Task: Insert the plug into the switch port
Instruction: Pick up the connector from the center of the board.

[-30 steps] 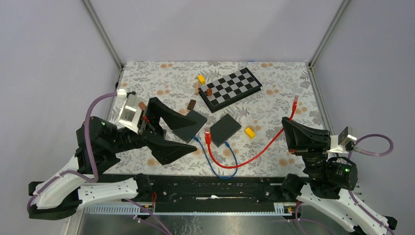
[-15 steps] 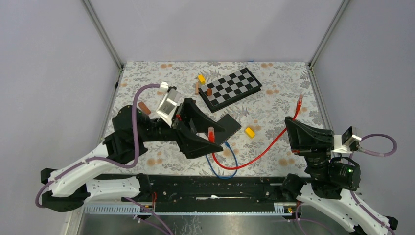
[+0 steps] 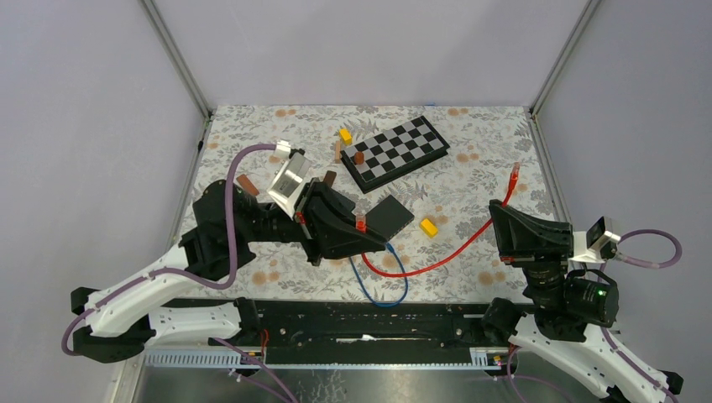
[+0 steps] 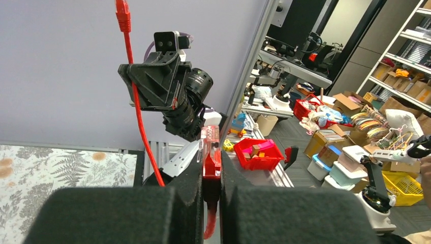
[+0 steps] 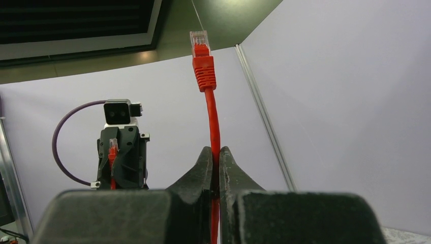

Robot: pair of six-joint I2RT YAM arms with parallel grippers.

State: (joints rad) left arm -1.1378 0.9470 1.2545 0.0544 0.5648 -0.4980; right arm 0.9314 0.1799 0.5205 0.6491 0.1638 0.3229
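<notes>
A red cable (image 3: 445, 249) runs across the table with a plug at each end. My left gripper (image 3: 363, 229) is shut on one red plug (image 4: 211, 152), whose clear tip sticks up between the pads. My right gripper (image 5: 216, 152) is shut on the cable itself (image 5: 212, 117), a little below the other red plug (image 5: 202, 58), which stands upright above it (image 3: 514, 173). The flat black switch (image 3: 391, 215) lies just right of the left gripper. Its port does not show.
A blue cable (image 3: 380, 290) loops near the front edge. A checkerboard (image 3: 396, 151) lies at the back, with yellow blocks (image 3: 345, 135) (image 3: 429, 226) and brown blocks (image 3: 358, 157) (image 3: 247, 184) around it. Frame posts stand at the back corners.
My left arm moved a little to the right and closed its open jaws on the red plug. The cable's loop shifted towards it. My right gripper kept its hold.
</notes>
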